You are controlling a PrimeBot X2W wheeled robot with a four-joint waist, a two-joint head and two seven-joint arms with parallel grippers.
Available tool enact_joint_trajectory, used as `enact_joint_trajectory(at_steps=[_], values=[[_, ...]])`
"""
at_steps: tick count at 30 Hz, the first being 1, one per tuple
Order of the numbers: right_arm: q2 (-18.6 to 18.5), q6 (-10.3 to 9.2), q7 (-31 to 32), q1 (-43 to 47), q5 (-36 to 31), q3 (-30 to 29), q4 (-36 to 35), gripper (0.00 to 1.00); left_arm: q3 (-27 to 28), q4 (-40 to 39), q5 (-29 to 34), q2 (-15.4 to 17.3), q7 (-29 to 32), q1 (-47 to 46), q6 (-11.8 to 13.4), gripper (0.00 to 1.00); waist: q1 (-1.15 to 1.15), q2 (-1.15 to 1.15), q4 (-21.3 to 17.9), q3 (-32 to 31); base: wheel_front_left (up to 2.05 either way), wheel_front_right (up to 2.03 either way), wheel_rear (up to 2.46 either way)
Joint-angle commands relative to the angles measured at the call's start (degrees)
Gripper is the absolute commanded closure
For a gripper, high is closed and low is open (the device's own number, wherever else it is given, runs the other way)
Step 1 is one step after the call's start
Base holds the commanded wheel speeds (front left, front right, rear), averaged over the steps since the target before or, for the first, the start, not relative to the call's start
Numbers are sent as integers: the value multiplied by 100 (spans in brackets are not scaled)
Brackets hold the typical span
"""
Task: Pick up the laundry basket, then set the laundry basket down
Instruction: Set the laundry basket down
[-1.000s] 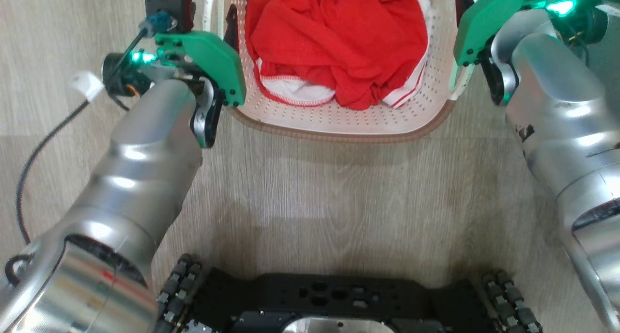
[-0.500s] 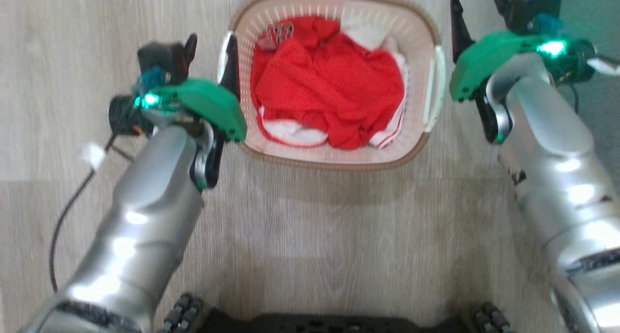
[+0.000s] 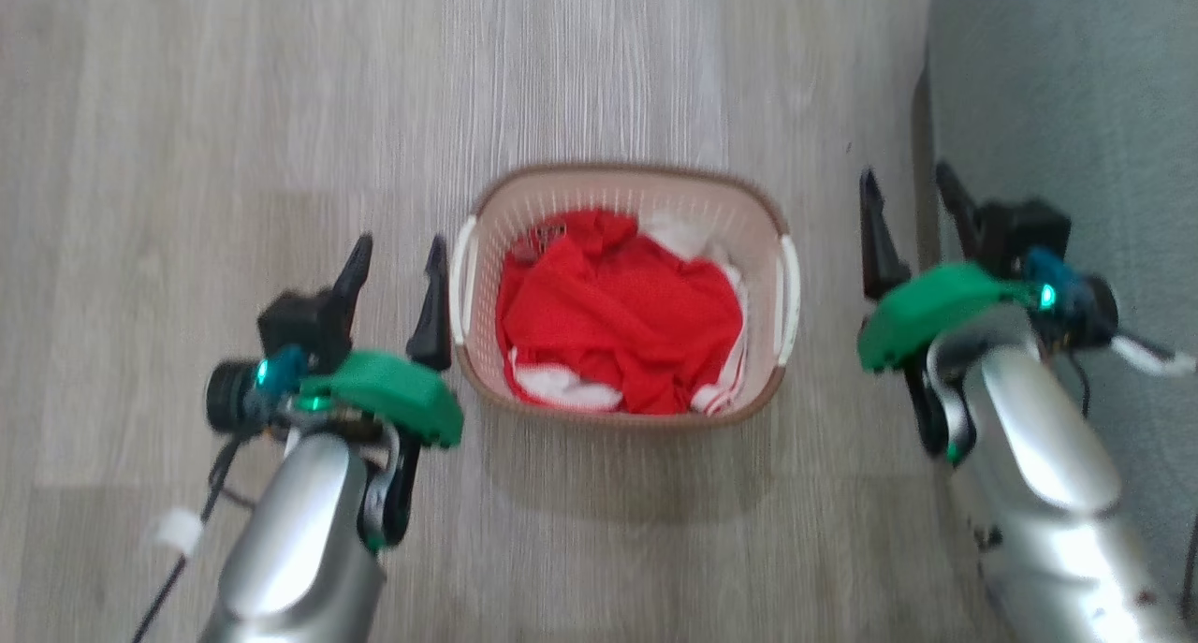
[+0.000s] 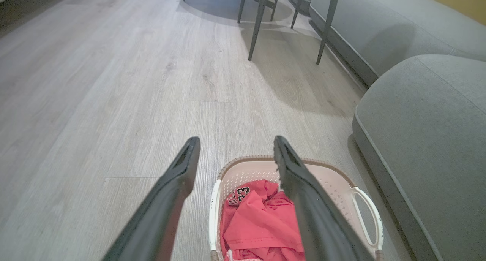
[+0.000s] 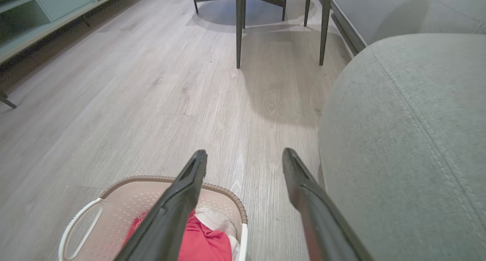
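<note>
The laundry basket (image 3: 620, 169), cream-white and perforated with a brown rim, stands on the wood floor with red and white clothes (image 3: 622, 315) in it. My left gripper (image 3: 399, 250) is open just left of its white left handle (image 3: 459, 283), the inner finger close beside it. My right gripper (image 3: 906, 180) is open to the right of the right handle (image 3: 789, 292), a clear gap away. In the left wrist view the left gripper (image 4: 236, 139) points forward beside the laundry basket (image 4: 338, 185). The right gripper (image 5: 245, 152) looks down past the laundry basket (image 5: 125, 194). Nothing is held.
A grey sofa (image 3: 1058, 91) runs along the right, close to my right arm; it also shows as a rounded cushion (image 4: 429, 120) (image 5: 410, 139). Dark table legs (image 4: 258, 21) (image 5: 239, 25) stand farther ahead. A pale cabinet (image 5: 45, 10) lines the far left. Wood floor (image 3: 234, 156) lies open to the left.
The head camera has pulled up and back, so the whole basket now shows, smaller and lower. The right gripper stands farther from the right handle than before. Both grippers stay open.
</note>
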Motion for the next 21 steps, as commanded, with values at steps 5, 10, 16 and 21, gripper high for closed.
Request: enact_joint_trajectory(at_steps=[5,10,16,21], values=[[105,13,-60,670,43,46,-794,0,391,-594,232,45,-28,523,-47,0,1,-1,-65,-761,0,0,0],[105,13,-60,1351,26,-47,-1421,0,635,-1043,361,38,-28,1118,-31,0,1,-1,-84,-1171,0,0,0],[106,13,-60,2038,-11,-80,-1956,0,841,-1460,402,35,-28,1776,18,0,1,-1,-75,-1555,0,0,0],[106,13,-60,2460,-13,-124,-2319,0,884,-1634,409,35,-28,2174,64,0,1,-1,-47,-1808,0,0,0]])
